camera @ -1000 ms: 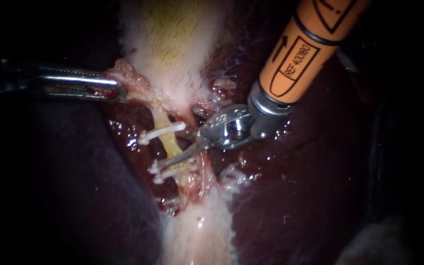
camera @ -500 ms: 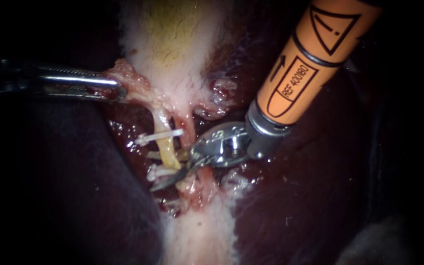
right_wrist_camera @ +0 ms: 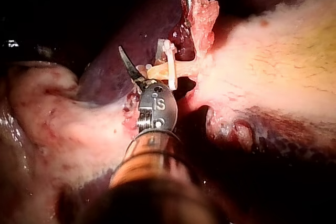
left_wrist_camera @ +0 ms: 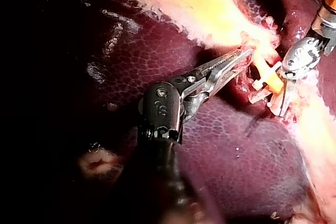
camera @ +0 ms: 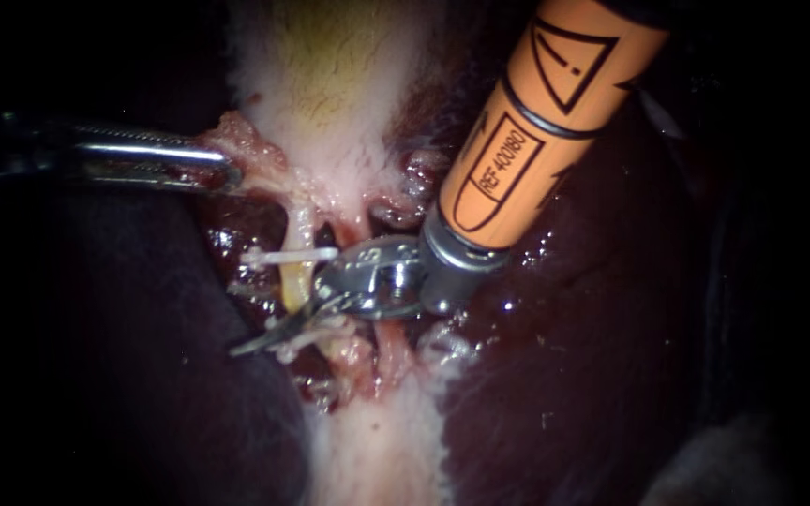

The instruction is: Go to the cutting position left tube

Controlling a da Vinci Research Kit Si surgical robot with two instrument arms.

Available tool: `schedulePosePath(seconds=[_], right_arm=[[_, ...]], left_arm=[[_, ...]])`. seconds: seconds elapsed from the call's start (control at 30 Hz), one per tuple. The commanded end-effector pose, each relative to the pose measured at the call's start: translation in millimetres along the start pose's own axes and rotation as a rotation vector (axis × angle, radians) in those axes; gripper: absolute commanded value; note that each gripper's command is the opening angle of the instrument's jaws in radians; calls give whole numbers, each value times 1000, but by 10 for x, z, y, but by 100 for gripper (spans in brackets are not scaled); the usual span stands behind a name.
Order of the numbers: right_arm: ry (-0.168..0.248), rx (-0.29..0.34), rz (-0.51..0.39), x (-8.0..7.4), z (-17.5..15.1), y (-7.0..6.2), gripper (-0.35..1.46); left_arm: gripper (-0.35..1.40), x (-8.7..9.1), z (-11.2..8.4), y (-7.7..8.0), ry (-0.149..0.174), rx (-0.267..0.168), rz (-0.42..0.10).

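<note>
The pale yellow left tube [camera: 296, 274] runs down from the gallbladder [camera: 330, 84], with one white clip [camera: 285, 255] across its upper part and more clips [camera: 304, 335] lower down. My right instrument [camera: 260, 339], on an orange shaft, reaches across the tube between those clips. Its thin curved blades stand slightly open and point down-left past the tube. In the right wrist view both blades show, one on each side of the tube [right_wrist_camera: 160, 71]. My left instrument [camera: 227, 176] is shut on a flap of tissue at the gallbladder's neck [left_wrist_camera: 251, 51].
Dark red liver [camera: 564, 375] lies on both sides of the pale tissue band [camera: 377, 440]. A reddish second tube [camera: 388, 351] runs just right of the yellow one, under the right instrument's metal wrist [camera: 382, 276].
My right instrument has moved left and down. Its blades now cross the yellow tube and reach past its left side. The left instrument has held still.
</note>
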Motion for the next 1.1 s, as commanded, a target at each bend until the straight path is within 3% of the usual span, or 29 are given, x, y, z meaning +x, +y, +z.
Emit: schedulePosePath(seconds=[0.03, 0.27, 0.63, 1.1], right_arm=[[-1, -1, -1, 0, 0, 1, 133], [22, 11, -1, 3, -4, -7, 138], [94, 47, 22, 46, -26, -38, 136], [92, 49, 32, 43, -24, -36, 135]], left_arm=[[-35, 0, 0, 0, 0, 0, 0], [-35, -1, 0, -1, 0, 0, 0], [-35, -1, -1, -3, 0, -1, 0], [-35, -2, 0, -4, 0, -1, 0]])
